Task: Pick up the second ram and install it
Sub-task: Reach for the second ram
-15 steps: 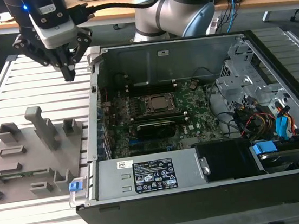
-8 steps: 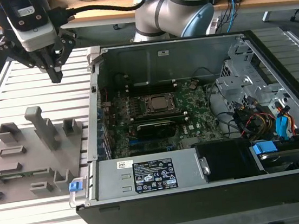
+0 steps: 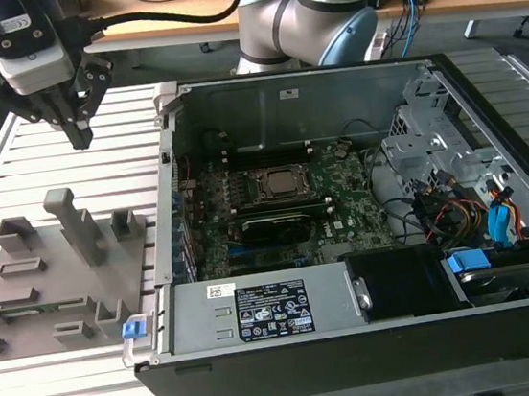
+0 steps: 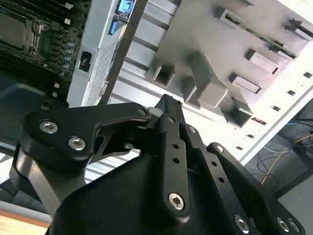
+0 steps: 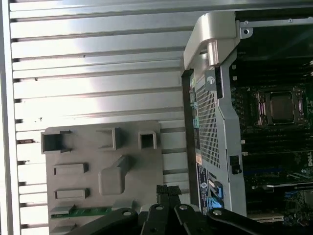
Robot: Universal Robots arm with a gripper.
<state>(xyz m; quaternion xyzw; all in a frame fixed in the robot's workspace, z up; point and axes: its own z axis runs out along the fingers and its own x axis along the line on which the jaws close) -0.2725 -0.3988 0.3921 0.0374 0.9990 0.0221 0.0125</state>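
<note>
The second ram is a thin green stick lying in a slot of the grey holder tray, at the tray's near end on the exterior view's left. Both wrist views show the ram in the tray. My gripper hangs above the slatted table just past the tray's far end, well above the ram. Its black fingers are pressed together and hold nothing. The open computer case holds the green motherboard with its CPU socket.
The case wall stands right beside the tray, with a blue latch at its near corner. Upright grey posts rise from the tray. Drive cages and cables sit in the case on the exterior view's right. The arm's base stands behind the case.
</note>
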